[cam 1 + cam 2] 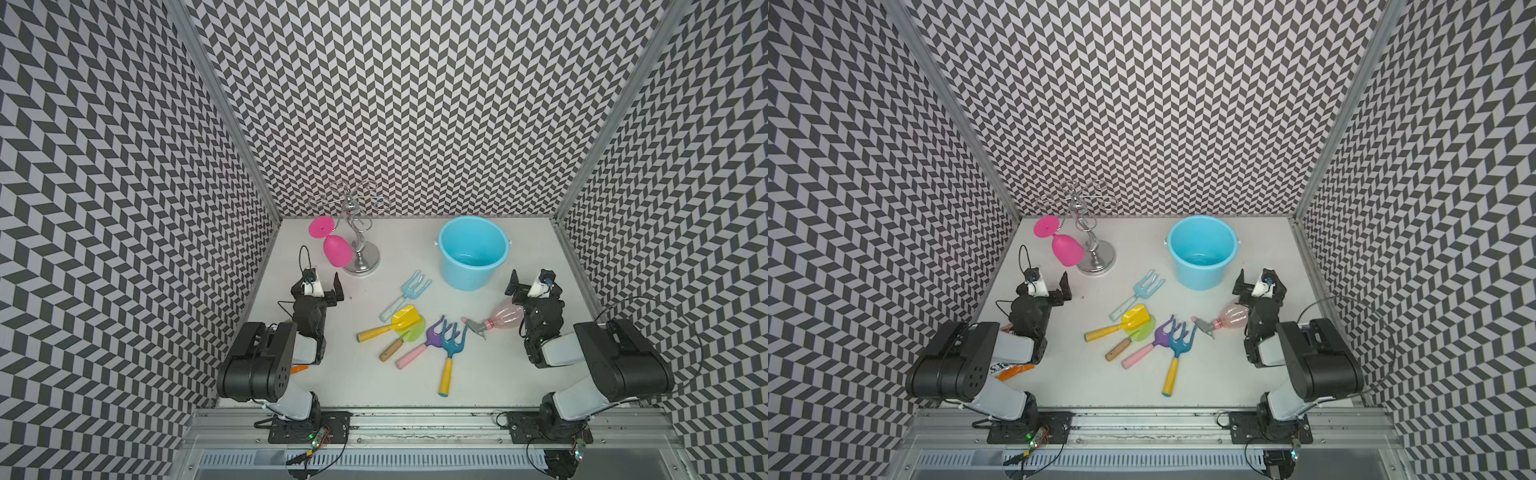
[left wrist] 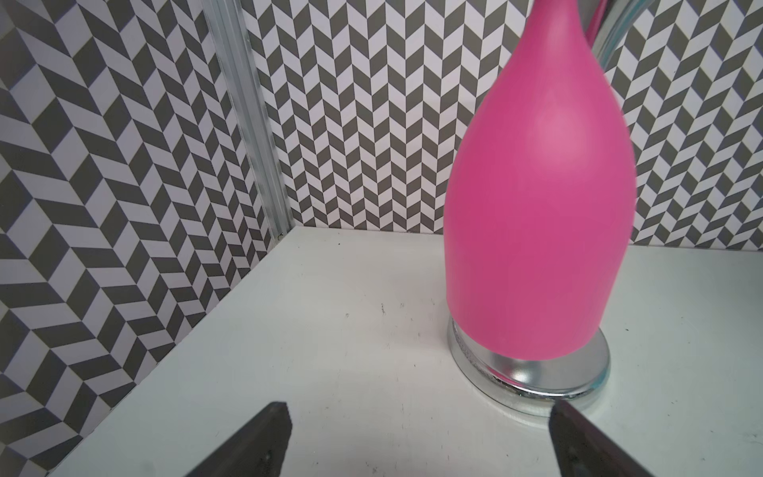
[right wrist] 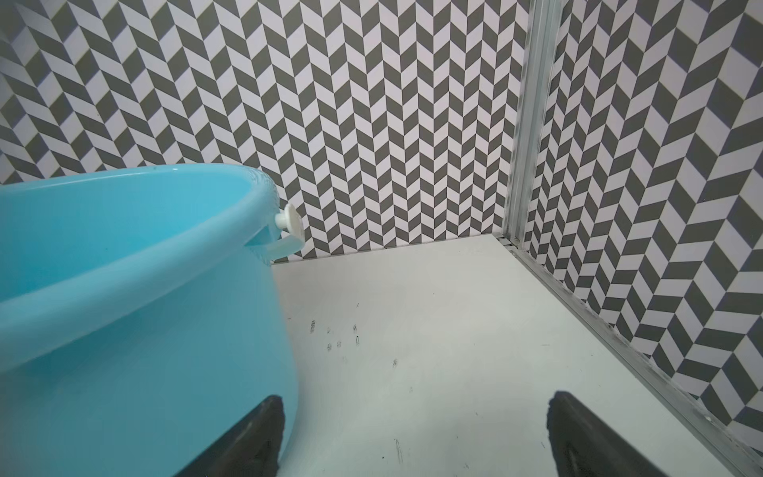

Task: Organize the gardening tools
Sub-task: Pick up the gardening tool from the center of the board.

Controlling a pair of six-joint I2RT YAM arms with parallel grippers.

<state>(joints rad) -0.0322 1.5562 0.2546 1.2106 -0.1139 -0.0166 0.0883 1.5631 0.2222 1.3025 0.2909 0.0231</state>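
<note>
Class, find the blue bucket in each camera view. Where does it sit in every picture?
Top view: blue bucket at the back of the table, right of centre.
Top view: same place.
Left wrist: not in it.
Right wrist: close up, rim and wall showing.
Shared landmark: chevron back wall.

L gripper [image 2: 417,417] & R gripper [image 3: 415,409]: jaws wide, empty; both arms low.

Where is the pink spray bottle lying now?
In both top views, the spray bottle lies on its side beside the right arm, in front of the blue bucket.
</note>
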